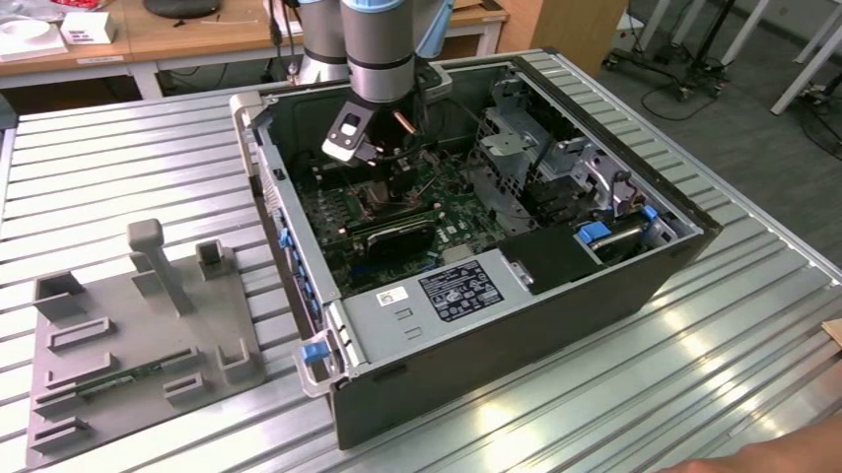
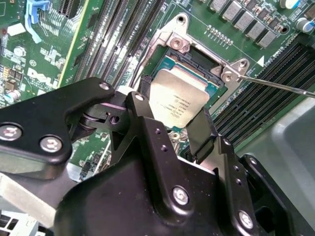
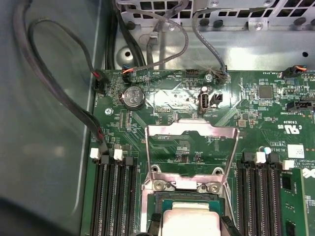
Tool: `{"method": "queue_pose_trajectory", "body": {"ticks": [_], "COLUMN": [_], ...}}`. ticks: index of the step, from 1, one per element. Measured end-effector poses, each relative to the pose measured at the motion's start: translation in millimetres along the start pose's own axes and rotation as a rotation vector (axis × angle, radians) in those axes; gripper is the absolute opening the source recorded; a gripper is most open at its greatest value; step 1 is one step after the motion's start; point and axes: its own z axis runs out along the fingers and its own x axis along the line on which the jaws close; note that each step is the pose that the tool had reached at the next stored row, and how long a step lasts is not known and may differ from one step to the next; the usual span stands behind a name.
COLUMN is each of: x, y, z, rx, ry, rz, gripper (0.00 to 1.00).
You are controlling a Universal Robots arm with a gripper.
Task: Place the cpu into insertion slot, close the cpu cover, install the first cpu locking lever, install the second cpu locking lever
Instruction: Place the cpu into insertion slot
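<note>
The small, flat, silvery-grey square cpu [image 2: 181, 96] lies over the dark, metal-rimmed square insertion slot [image 2: 196, 55] on the green motherboard [image 2: 44, 64]. The black gripper [image 2: 174, 104] is clamped on its edges. The thin silvery frame-shaped cpu cover [image 3: 193, 129] stands raised open just beside it.

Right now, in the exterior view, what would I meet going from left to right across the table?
grey fixture plate → green motherboard inside the open computer case → blue drive tab
</note>
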Motion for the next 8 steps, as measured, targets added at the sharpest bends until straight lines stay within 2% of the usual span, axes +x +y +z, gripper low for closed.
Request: {"method": "queue_pose_trajectory", "body": {"ticks": [8], "x": [3.0], "y": [-0.1], "z": [1.6], "rx": [0.0000], "ry": [0.0001], "rz": [0.000], "gripper": [0.54]}}
